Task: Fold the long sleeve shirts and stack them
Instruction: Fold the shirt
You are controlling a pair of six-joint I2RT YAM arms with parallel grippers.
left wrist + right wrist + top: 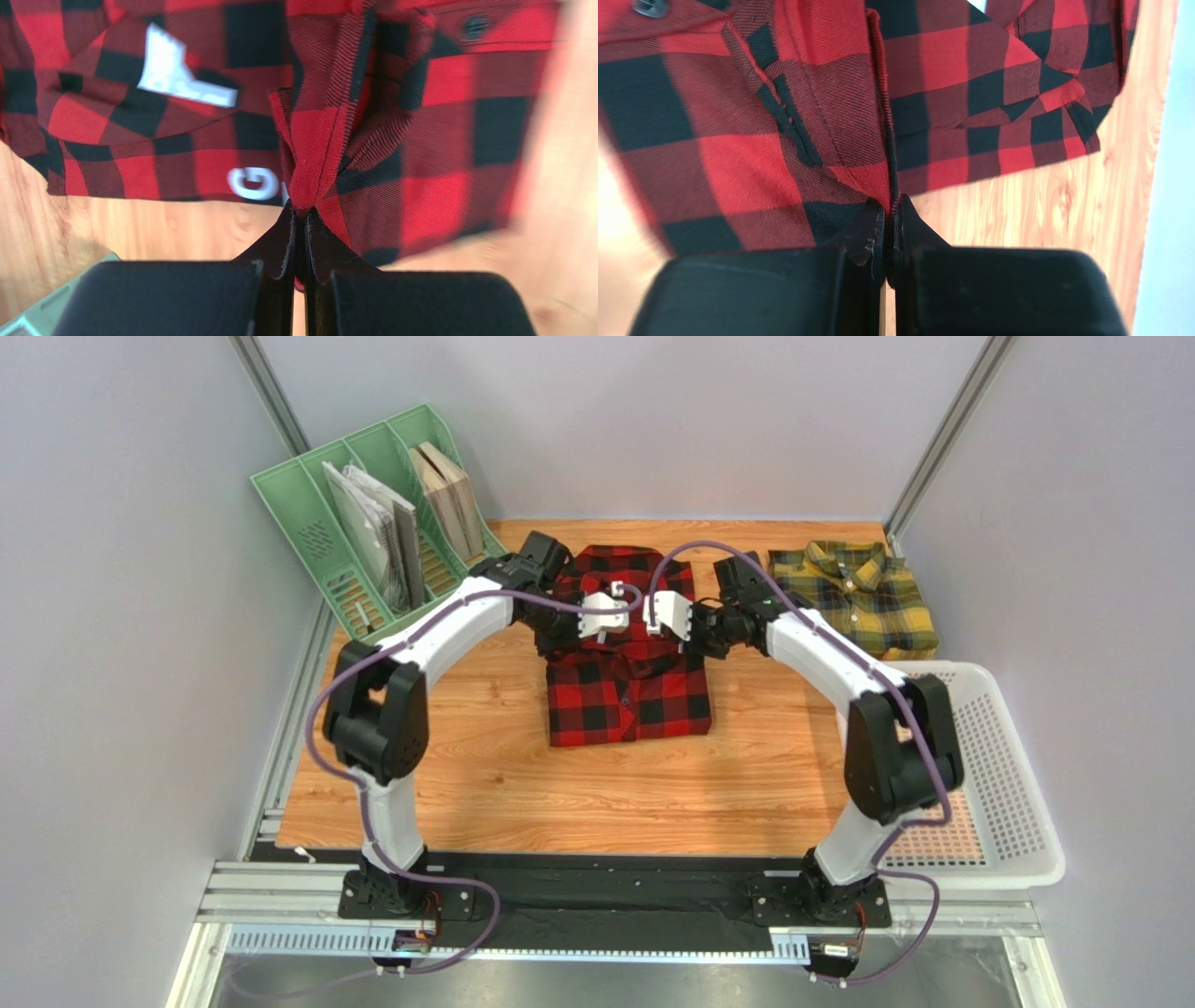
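White block lettering is showing on the red-and-black shirt (435, 189) in the left wrist view: a letter "G" (251, 185) is reading clearly, the letter after it is disappearing behind a raised fold, and a larger white patch (179, 70) higher up is too partial to read. The shirt is lying across the middle of the wooden table (463, 770), toward its far side, with grey walls closing in the space. The left gripper (302, 210) is pinching a raised ridge of this shirt's cloth between closed fingers, and the right gripper (891, 210) is clamping a seamed edge of the same shirt. The yellow-and-green shirt (856, 595) is lying at the far right corner, apart from the red one. A green file rack (302, 511) is leaning at the far left, holding flat folders (376, 532) upright in its slots, and a white perforated basket (1003, 798) is sitting at the table's right edge.
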